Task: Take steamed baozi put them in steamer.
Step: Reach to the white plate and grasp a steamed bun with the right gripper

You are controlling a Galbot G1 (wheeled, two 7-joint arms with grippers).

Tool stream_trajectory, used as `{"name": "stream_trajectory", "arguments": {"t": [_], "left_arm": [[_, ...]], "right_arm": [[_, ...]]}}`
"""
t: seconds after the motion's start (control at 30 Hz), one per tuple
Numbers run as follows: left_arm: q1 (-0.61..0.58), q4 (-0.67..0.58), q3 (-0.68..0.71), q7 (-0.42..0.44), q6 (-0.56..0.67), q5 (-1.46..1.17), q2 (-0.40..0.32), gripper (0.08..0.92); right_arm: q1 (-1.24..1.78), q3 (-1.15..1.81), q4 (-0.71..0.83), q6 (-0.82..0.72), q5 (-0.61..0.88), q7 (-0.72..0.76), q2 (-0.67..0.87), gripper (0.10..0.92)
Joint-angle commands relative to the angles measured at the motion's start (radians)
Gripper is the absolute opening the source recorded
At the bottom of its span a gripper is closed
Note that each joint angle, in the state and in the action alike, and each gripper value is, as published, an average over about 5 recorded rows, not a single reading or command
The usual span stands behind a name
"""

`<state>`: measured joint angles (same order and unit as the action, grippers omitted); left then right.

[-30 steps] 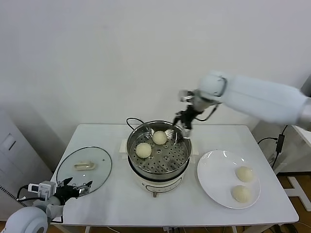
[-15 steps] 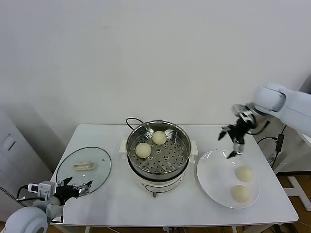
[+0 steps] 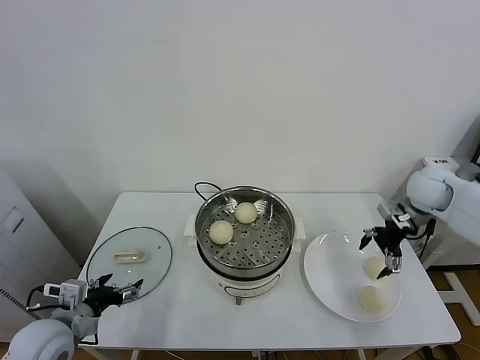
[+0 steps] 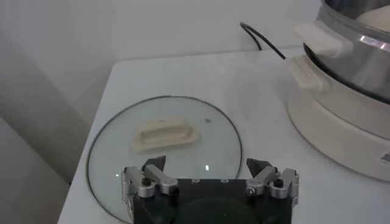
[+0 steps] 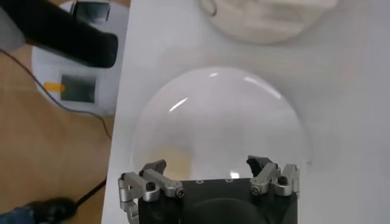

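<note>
- Two buns (image 3: 221, 231) (image 3: 246, 212) already sit on the perforated tray inside the steamer (image 3: 244, 264), which stands at the middle of the table (image 3: 247, 330); one lies toward the robot's left, the other nearer the back rim.
- Two more buns (image 3: 375, 268) (image 3: 372, 298) are left on the white plate (image 3: 330, 281), on the robot's right of the steamer, so by a fair reckoning the job is about half done.
- The right gripper (image 3: 387, 244) hangs just above the far bun on the plate, its fingers spread apart and holding nothing. Its wrist camera looks down on the plate (image 5: 201, 122) with the gripper (image 5: 210, 179) open over it.
- The next step looks like a descent onto the near bun, a soft grasp, and a carry to the tray.
- The left gripper (image 3: 120, 291) waits near the front left edge of the table, beside the glass lid (image 3: 129, 259) lying flat there, fingers apart and empty. Its own camera shows the gripper (image 4: 210, 181) over the lid (image 4: 164, 143).
- The steamer is uncovered.
</note>
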<state>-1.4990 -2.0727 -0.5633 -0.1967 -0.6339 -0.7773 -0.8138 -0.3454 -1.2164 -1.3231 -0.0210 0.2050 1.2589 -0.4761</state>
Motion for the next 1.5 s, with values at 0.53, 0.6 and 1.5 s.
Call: {"name": "stream_trajectory", "arguments": {"t": [0.53, 0.6, 1.5], "left_arm": [[-0.009, -0.005, -0.002, -0.002, 0.000, 0.002, -0.005, 0.823], [-0.009, -0.006, -0.002, -0.002, -0.001, 0.003, -0.005, 0.823], [-0.015, -0.013, 0.000, -0.005, -0.001, 0.008, -0.013, 0.823]], "right_arm": [[0.347, 0.275, 0.028, 0.061, -0.195, -0.017, 0.009, 0.823], [0.368, 0.295, 0.032, 0.062, -0.208, -0.018, 0.005, 0.823], [0.359, 0.322, 0.032, 0.034, -0.179, -0.032, -0.012, 0.480]]}}
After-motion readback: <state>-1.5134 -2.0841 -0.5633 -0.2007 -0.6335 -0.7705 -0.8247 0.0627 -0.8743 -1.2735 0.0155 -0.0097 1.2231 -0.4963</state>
